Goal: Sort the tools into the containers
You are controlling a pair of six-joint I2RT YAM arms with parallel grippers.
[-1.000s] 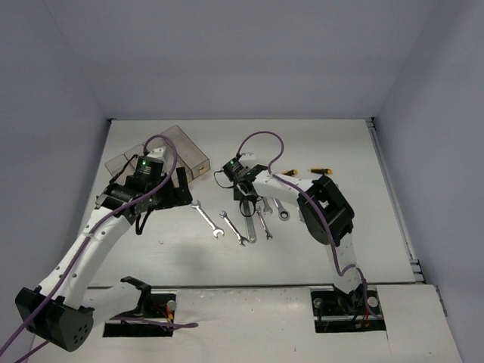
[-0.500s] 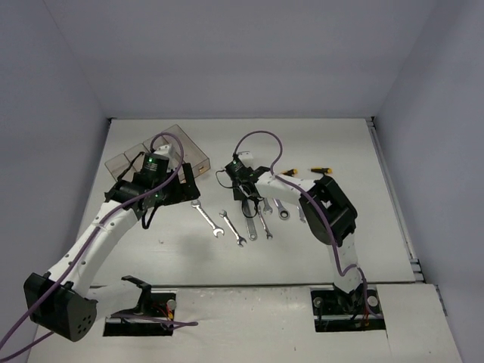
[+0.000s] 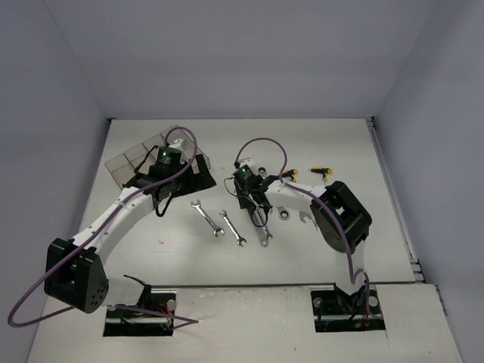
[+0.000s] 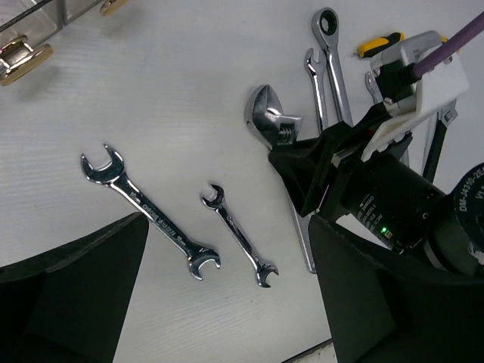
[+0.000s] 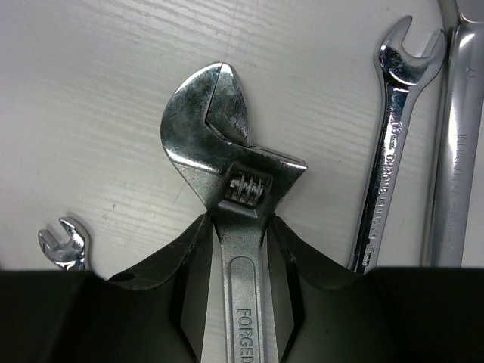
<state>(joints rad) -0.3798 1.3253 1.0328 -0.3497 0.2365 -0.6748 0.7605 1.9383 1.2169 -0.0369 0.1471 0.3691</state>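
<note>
The containers [image 3: 128, 157], a row of clear smoky bins, sit at the far left, partly hidden by my left arm; a bin edge shows in the left wrist view [image 4: 45, 19]. My left gripper [image 3: 201, 179] is open and empty [image 4: 227, 249], above two open-end wrenches [image 4: 151, 215] [image 4: 238, 243]. My right gripper [image 3: 255, 204] is shut on a chrome adjustable wrench [image 5: 238, 189] just behind its head [image 5: 238, 231]. The wrench handle [image 3: 264, 236] points toward me, and its head shows in the left wrist view [image 4: 272, 121].
The larger open-end wrench [image 3: 206, 217] and the small one [image 3: 232, 227] lie left of the right gripper. Combination wrenches [image 5: 386, 151] [image 5: 454, 151] and a ratchet wrench [image 3: 282, 213] lie to its right. Two yellow-and-black tools [image 3: 321, 171] [image 3: 291, 172] lie farther back.
My left arm has swung right and away, its gripper now at the bins' right end. My right gripper has turned slightly with the adjustable wrench, which now lies angled.
</note>
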